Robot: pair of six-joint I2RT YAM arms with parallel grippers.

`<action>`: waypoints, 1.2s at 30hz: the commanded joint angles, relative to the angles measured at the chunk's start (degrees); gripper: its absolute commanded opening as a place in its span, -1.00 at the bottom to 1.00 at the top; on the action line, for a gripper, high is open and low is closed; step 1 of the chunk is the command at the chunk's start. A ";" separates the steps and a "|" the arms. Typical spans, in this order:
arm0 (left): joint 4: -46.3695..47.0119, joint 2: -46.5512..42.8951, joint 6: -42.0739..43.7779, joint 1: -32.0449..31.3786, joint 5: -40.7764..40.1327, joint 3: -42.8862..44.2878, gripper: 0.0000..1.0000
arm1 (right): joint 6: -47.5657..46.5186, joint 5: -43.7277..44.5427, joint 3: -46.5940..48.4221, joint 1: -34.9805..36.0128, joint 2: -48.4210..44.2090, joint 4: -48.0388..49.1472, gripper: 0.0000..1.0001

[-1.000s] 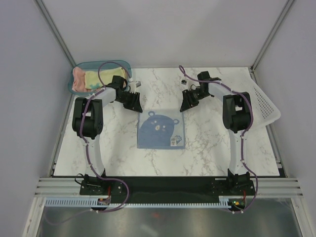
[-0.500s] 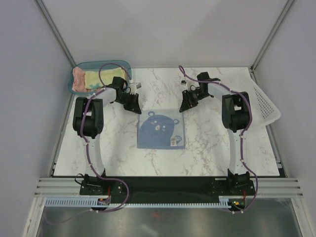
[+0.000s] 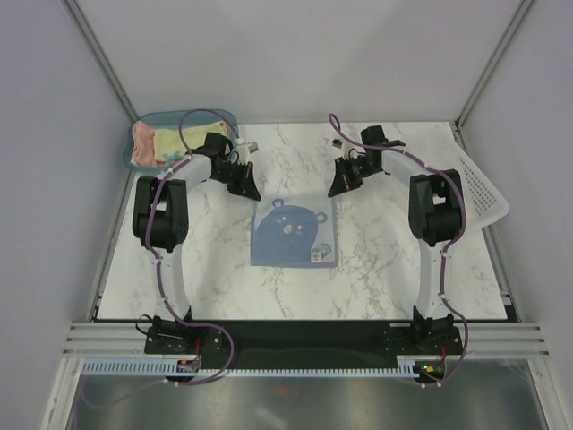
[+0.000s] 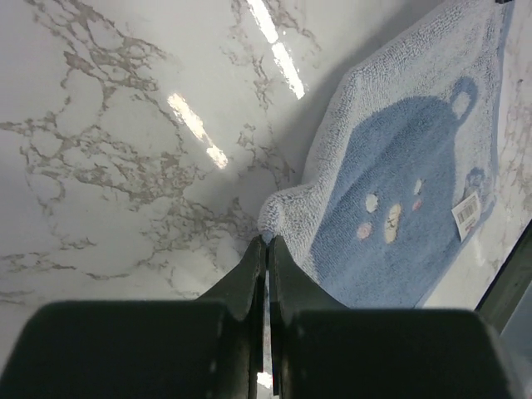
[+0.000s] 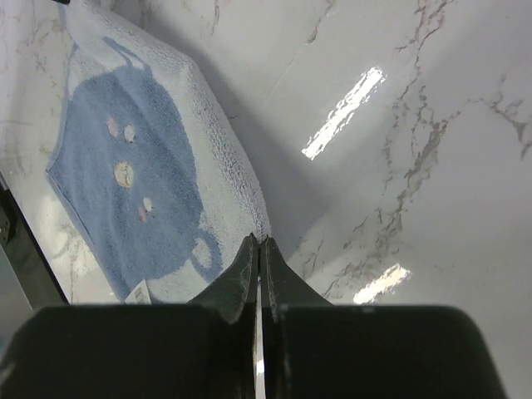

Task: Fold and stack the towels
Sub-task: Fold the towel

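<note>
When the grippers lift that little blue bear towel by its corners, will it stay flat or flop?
Probably flop: the towel is soft terry, and its corner curls up at the left gripper. It likely weighs little, being thin and small. It may drag rather than slide on the marble table.

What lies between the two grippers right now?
The far edge of the blue towel runs between the left gripper and right gripper, each shut on a corner; the top view shows nothing else there.
</note>
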 commanded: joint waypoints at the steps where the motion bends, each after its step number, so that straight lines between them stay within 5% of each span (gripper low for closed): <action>1: 1.15 -7.49 -4.48 -0.98 0.46 2.66 -0.95 | 4.43 5.10 -2.04 0.02 -10.99 6.57 -1.00; 15: 1.85 -28.85 -8.79 -7.31 -15.36 3.45 -0.95 | 15.33 22.24 -8.71 0.02 -40.08 16.51 -1.00; 24: 0.80 -41.16 -7.65 -13.45 -14.40 -2.43 -0.96 | 19.02 18.40 -20.91 0.73 -58.53 16.95 -1.00; 33: -5.34 -55.58 -16.69 -23.30 -21.68 -14.38 -0.96 | 29.02 14.33 -37.53 6.26 -79.37 13.43 -1.00; 36: -7.45 -55.07 -18.63 -23.30 -26.16 -15.71 -0.95 | 32.11 16.87 -40.70 6.97 -79.84 14.48 -1.00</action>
